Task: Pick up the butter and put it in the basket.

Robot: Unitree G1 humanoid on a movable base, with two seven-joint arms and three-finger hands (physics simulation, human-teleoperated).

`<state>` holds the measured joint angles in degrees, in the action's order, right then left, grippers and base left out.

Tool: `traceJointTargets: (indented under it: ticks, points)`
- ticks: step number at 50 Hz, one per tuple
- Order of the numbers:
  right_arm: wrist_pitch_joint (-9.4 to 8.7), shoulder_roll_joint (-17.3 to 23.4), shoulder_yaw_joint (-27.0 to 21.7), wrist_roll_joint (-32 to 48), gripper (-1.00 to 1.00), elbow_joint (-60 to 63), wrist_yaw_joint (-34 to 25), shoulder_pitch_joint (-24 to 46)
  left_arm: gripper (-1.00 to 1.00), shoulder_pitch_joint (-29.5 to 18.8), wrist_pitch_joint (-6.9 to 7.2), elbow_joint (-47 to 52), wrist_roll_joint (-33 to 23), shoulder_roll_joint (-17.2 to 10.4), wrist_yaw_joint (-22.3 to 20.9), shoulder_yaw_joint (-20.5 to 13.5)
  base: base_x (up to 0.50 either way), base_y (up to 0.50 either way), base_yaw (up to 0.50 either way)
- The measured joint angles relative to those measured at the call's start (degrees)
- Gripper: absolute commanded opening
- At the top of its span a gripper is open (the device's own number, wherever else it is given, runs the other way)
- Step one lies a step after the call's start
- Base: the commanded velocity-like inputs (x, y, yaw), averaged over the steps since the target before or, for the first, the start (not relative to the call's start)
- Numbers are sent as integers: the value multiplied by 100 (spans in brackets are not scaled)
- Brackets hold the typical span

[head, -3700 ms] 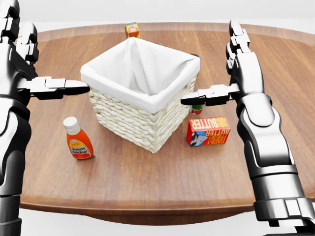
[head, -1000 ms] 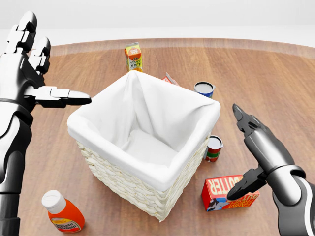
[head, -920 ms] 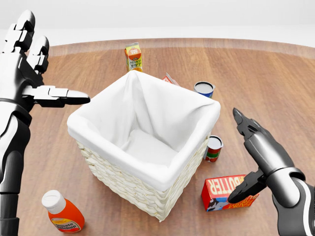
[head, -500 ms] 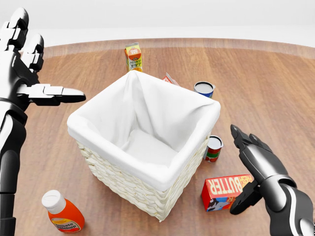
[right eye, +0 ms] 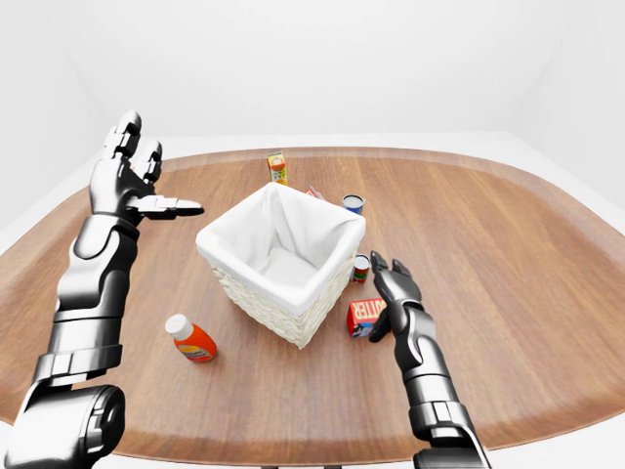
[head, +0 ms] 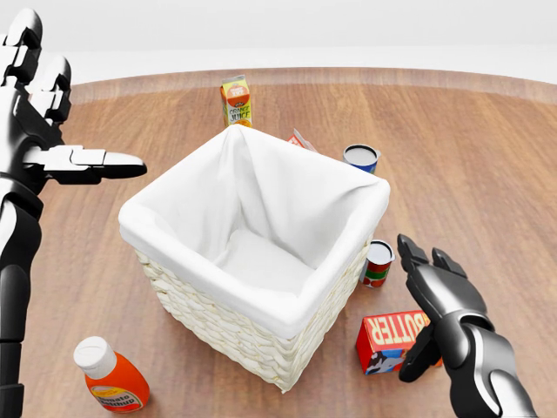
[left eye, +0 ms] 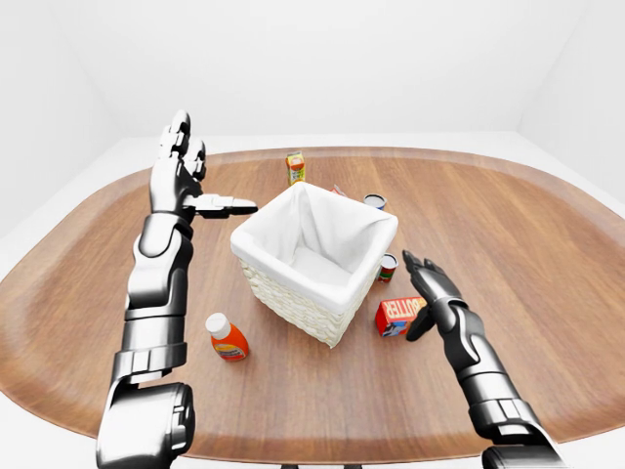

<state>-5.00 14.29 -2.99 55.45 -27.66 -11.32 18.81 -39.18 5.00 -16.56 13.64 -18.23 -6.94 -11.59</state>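
The butter (head: 387, 341) is a red-orange box lying on the wooden table, just right of the basket's lower corner in the head view. The basket (head: 209, 318) is white wicker with a white cloth liner and nothing inside. My right hand (head: 419, 306) is open, its fingers spread over the right end of the butter box and its thumb hanging beside that end; I cannot tell whether it touches the box. My left hand (head: 65, 113) is open and empty, raised high at the upper left, well away from the basket.
A ketchup bottle (head: 111, 379) stands at lower left. A small red-green can (head: 378, 262) stands between basket and butter. A blue can (head: 360, 158), a small box (head: 300, 139) and an orange juice carton (head: 236, 100) stand above the basket. The table's edge (left eye: 312, 451) runs below.
My right hand has come down and leftward onto the right end of the butter box. My left hand has drifted slightly left. Since the oldest frame the camera has moved in closer.
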Motion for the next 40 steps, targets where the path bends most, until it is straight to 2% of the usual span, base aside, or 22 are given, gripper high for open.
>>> traceJointTargets:
  ticks: [10, 30, 40]
  points:
    - [0, -48, 169, 109, 100, -884, 479, 324, 100, -9, 0, -28, 15, -13, 10, -6, 0, 0, 0]
    - [0, -195, 534, 6, 100, -3419, 1719, 1359, 100, 0, 0, -46, 52, -41, 32, -30, 0, 0, 0]
    - [0, -279, 658, -51, 100, -4185, 2077, 1711, 100, 12, 0, -47, 90, -62, 39, -50, 0, 0, 0]
